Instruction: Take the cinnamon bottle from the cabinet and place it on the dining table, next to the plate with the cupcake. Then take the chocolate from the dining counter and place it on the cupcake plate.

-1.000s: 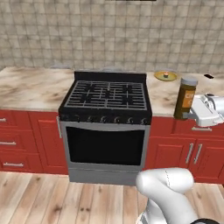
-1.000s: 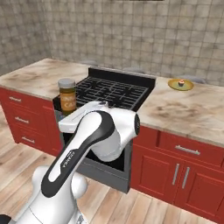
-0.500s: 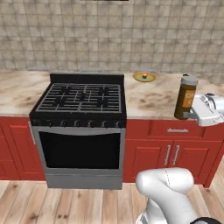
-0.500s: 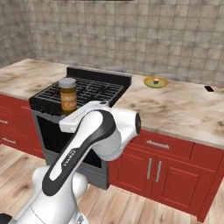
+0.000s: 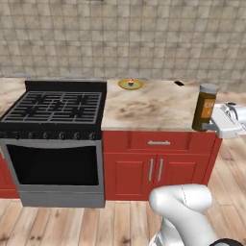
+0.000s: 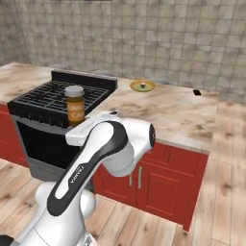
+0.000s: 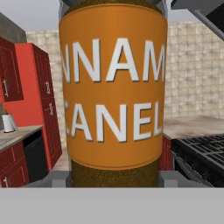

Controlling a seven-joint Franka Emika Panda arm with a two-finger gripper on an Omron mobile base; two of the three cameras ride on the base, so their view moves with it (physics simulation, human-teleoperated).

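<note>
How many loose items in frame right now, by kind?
Bottle: 1, held upright in the gripper
Plate: 1, on the counter
Cupcake: 1, on the plate
Chocolate: 1, on the counter right of the plate
Total: 4

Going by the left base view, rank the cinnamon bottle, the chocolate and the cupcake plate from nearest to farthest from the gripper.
1. cinnamon bottle: held upright in the gripper, at the right edge.
2. chocolate: on the marble top, back and left of the bottle.
3. plate with the cupcake: farther left, near the stove.
</note>
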